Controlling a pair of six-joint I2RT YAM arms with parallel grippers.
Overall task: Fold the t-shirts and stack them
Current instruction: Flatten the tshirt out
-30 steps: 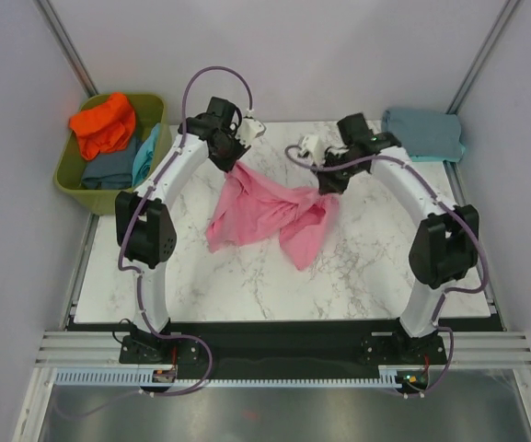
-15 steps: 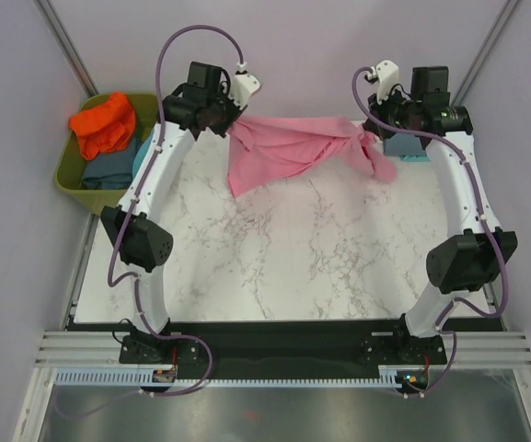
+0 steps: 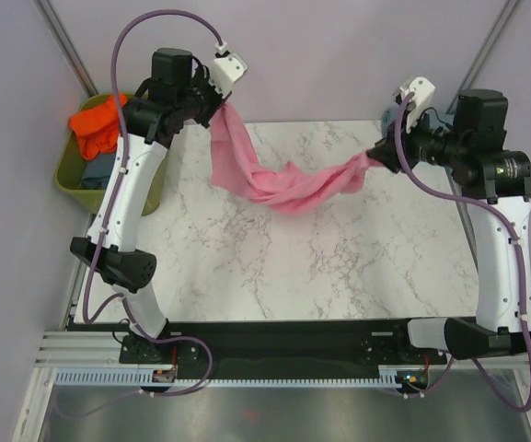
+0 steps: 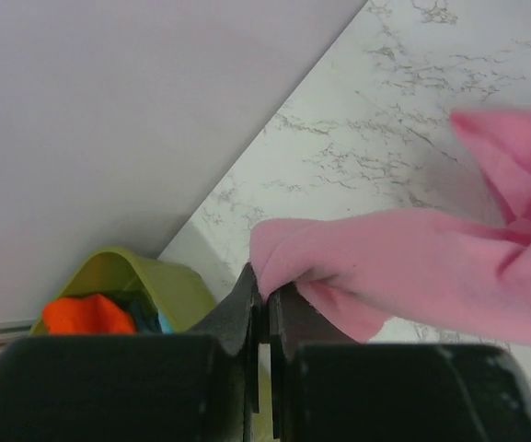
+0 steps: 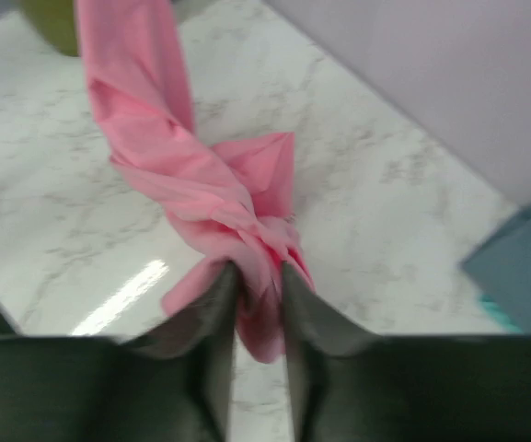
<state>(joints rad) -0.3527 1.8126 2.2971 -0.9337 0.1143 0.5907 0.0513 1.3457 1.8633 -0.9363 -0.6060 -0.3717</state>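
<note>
The pink t-shirt (image 3: 283, 184) hangs stretched in the air between both grippers, sagging in the middle above the marble table (image 3: 320, 267). My left gripper (image 3: 217, 103) is shut on one end of it at the back left; in the left wrist view the cloth (image 4: 412, 267) is pinched between the jaws (image 4: 267, 293). My right gripper (image 3: 375, 155) is opening on the other end at the back right; in the right wrist view bunched pink cloth (image 5: 219, 193) sits between the fingers (image 5: 258, 276). The orange t-shirt (image 3: 95, 124) lies in the olive-green tub (image 3: 76, 180).
The tub stands on the table's back left corner, also holding blue cloth (image 3: 99, 170). A folded grey-blue t-shirt (image 5: 523, 258) lies at the back right corner, hidden by my right arm in the top view. Lilac walls enclose the back and sides.
Both arms have risen and spread wider apart, lifting the pink t-shirt off the table into a stretched, sagging band.
</note>
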